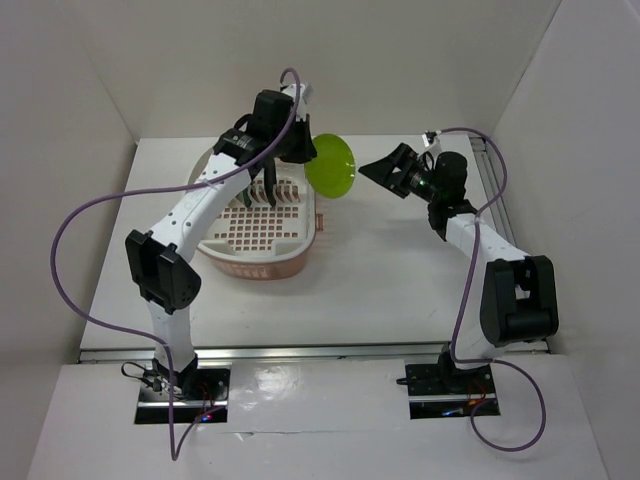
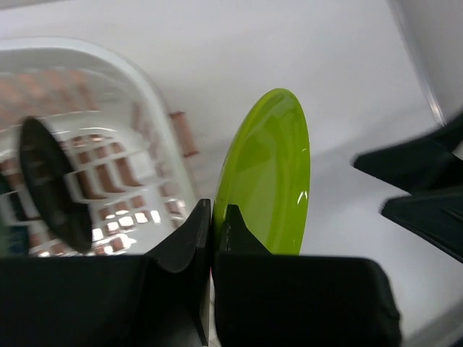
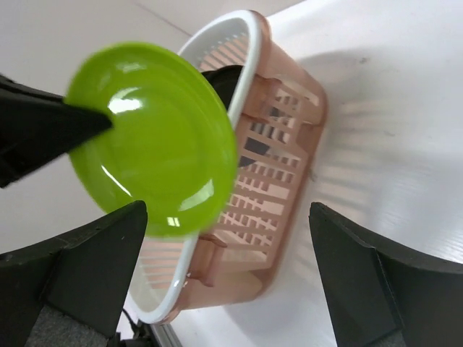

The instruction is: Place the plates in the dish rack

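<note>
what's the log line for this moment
left gripper: shut on lime green plate rim | right gripper: open | plate: on edge, not yet in dish rack

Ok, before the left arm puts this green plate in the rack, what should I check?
1. Grip: left gripper shut on the rim of the lime green plate, ok.
2. Handoff: right gripper open, ok.
3. Clearance: right gripper apart from the plate, cannot tell; it sits close.
4. Position: plate above the dish rack, not ok; it hangs outside the rim.
5. Slot: free place beside the black plate standing in the rack, ok.
</note>
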Tool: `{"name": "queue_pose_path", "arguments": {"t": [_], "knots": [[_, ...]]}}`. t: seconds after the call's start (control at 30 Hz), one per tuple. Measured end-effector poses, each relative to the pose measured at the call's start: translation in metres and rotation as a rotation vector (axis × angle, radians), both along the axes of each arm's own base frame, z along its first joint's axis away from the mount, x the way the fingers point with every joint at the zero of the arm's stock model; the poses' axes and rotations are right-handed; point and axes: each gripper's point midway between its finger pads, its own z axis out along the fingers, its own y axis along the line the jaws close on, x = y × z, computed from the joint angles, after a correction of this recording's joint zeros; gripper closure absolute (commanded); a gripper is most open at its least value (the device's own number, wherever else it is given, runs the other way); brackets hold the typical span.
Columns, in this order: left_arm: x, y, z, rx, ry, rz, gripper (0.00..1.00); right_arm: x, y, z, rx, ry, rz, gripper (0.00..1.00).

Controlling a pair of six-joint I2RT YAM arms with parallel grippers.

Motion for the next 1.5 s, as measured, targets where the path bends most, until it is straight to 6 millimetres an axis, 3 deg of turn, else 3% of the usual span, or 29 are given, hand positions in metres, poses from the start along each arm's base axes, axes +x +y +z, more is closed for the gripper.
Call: {"name": "queue_pose_path", "arguments": {"t": [0.27, 0.57, 0.67, 0.83, 0.93, 1.23, 1.5], "knots": [[0.023, 0.076, 0.023, 0.186, -0.118, 0.382, 1.0, -0.005, -0.008, -0.041, -0.051, 0.103, -0.052, 0.0], [0.032, 0.115, 0.026, 0.336, -0.177, 0.544, 1.0, -0.022, 0.002, -0.087, -0.174, 0.206, -0.063, 0.0], [0.043, 0.118, 0.014, 0.382, -0.178, 0.569, 1.0, -0.026, 0.002, -0.097, -0.227, 0.226, -0.069, 0.0], [0.058, 0.117, -0.029, 0.474, -0.128, 0.561, 1.0, -0.03, -0.001, -0.104, -0.281, 0.235, -0.071, 0.0], [0.062, 0.12, -0.043, 0.524, -0.114, 0.561, 1.0, -0.032, -0.002, -0.107, -0.295, 0.243, -0.066, 0.0], [0.067, 0.123, -0.047, 0.561, -0.128, 0.569, 1.0, -0.036, -0.001, -0.108, -0.293, 0.248, -0.038, 0.0], [0.068, 0.112, -0.047, 0.573, -0.151, 0.551, 1.0, -0.038, 0.007, -0.103, -0.284, 0.237, -0.009, 0.0]]}}
